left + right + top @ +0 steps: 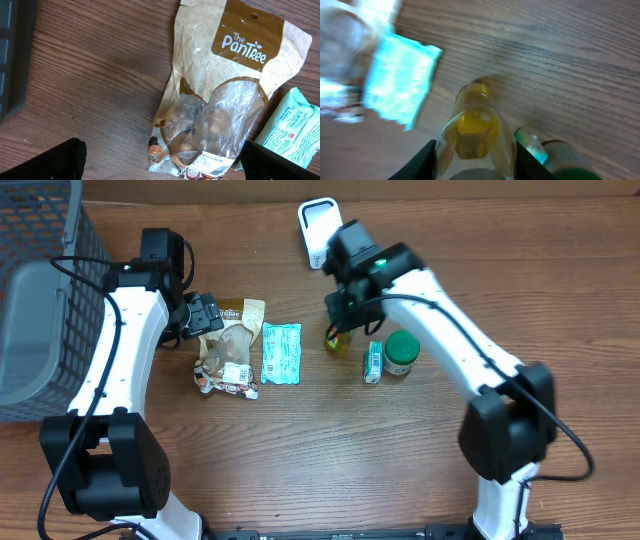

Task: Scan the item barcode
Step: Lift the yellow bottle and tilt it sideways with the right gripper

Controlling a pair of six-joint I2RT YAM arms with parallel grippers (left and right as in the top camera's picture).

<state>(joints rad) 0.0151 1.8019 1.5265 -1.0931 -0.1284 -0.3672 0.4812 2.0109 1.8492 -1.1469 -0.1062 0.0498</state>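
Spanning view: brown wood-grain table (330, 455); grey basket (50, 220) left; bottle (475, 125) between right fingers (420, 160).

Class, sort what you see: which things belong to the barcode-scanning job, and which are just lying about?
Job: bottle, scanner, right gripper around the bottle.
Lying about: snack bag, teal packet, box, jar, basket.

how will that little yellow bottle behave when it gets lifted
The bottle looks clear and hard, so probably stiff, not squashy. Its smooth rounded sides may slip or twist in the right hand. It seems narrow and upright, so a sideways nudge could tip it toward the green-lidded jar.
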